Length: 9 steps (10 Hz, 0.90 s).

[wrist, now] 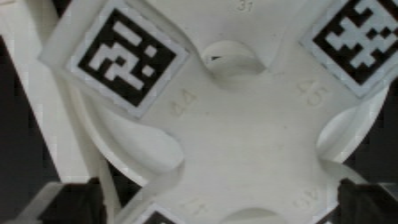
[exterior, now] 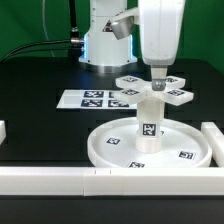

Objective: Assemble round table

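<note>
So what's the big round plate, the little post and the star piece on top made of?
Round disc: looks like white plastic, smooth and matte, with a moulded raised rim. Short leg: the same white, probably plastic, with a paper-like black-and-white tag stuck on. Foot piece: white, thin and stiff, slightly glossy in the wrist view, so likely plastic too.

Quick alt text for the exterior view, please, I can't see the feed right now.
The arm's gripper hangs, fingers open, over the tagged foot piece, which sits atop the short cylinder leg standing upright in the large rimmed disc. The marker board lies behind on the black table.
</note>
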Motion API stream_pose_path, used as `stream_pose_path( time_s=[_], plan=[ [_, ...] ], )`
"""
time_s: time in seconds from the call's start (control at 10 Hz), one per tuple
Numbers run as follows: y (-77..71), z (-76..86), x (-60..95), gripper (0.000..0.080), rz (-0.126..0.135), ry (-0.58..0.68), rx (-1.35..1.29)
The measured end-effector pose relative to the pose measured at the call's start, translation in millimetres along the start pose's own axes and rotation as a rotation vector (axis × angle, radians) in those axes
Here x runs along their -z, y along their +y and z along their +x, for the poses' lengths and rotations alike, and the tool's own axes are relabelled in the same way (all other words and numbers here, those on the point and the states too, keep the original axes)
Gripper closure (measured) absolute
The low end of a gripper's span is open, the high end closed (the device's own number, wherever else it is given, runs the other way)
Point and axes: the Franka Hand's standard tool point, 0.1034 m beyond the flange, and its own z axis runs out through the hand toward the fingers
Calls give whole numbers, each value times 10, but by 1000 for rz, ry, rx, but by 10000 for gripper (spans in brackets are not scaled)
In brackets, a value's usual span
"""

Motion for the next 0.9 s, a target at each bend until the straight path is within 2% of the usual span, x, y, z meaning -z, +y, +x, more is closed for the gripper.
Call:
stream_pose_path(
  time_s=[0.2,0.9],
  plan=[
    [-12,-23,-17,150,-2,-9,98],
    [-30,-94,-81,150,8,-12,73]
  ],
)
